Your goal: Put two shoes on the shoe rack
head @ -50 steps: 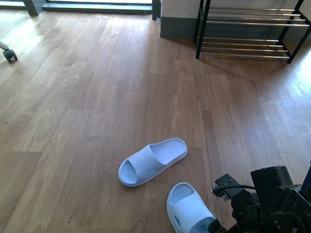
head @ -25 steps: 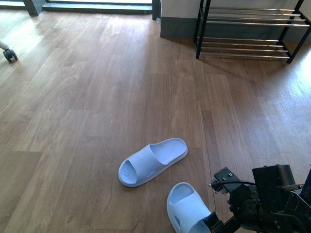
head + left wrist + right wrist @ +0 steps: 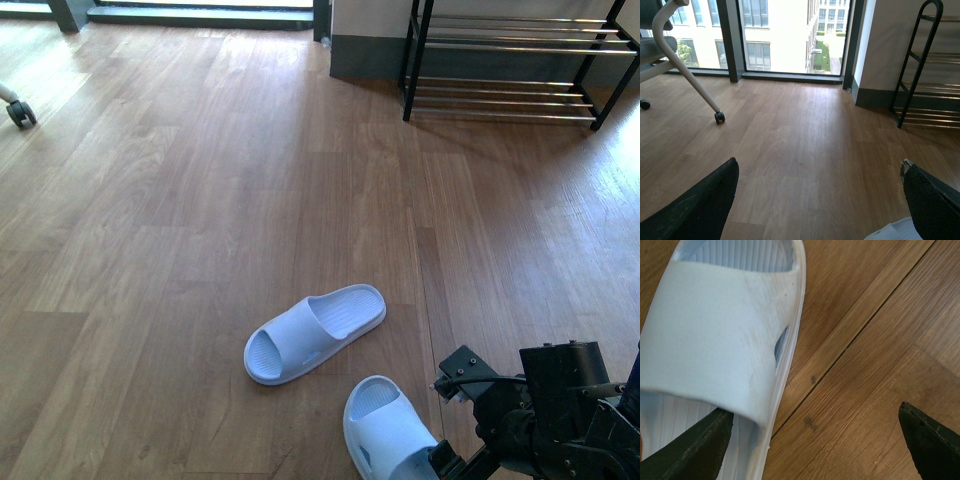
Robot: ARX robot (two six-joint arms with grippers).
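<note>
- The right gripper (image 3: 445, 462) has crept in on the near slide (image 3: 385, 430) over the last second: a small shift of the right arm (image 3: 560, 400), nothing more.
- Neither shoe has budged. Both are light-blue slide sandals on the wooden floor (image 3: 200, 200); the far slide (image 3: 315, 332) lies just beyond the near one.
- In the right wrist view the right gripper (image 3: 812, 412) has its jaws wide apart and nothing is clamped yet. One of its fingers (image 3: 690, 450) sits at the strap's edge over the footbed and the other is over bare floor, so the pair straddles the slide's side wall.
- Judgement: pre-grasp on shoe one. Closing on the strap or side edge looks like the next move.
- The left gripper (image 3: 820, 164) is also spread and empty, and faces the room.
- The shoe rack (image 3: 500, 45) stands well apart at the far wall with no shoes on the tiers in view, so the task has barely begun.
- A chair castor (image 3: 20, 112) is far left, out of the way.
</note>
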